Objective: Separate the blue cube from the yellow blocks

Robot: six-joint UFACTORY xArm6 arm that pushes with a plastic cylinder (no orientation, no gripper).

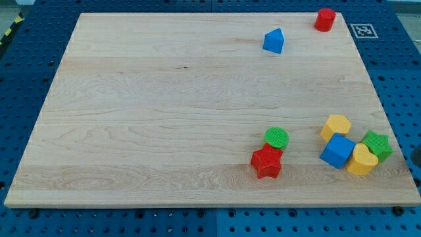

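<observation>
The blue cube [338, 151] sits near the board's lower right corner. A yellow hexagonal block [336, 126] touches it just above. A second yellow block [362, 160], rounded in shape, touches it on its right. A green star [377, 145] lies against that second yellow block at its upper right. My tip does not clearly show; there is only a dark sliver at the view's right edge [417, 161], just right of this cluster, and I cannot tell whether it is the rod.
A green cylinder [277, 137] and a red star [266, 162] touch each other left of the cluster. A blue triangular block [273, 41] and a red cylinder [325, 20] lie at the view's top right. The wooden board [164, 118] rests on a blue pegboard table.
</observation>
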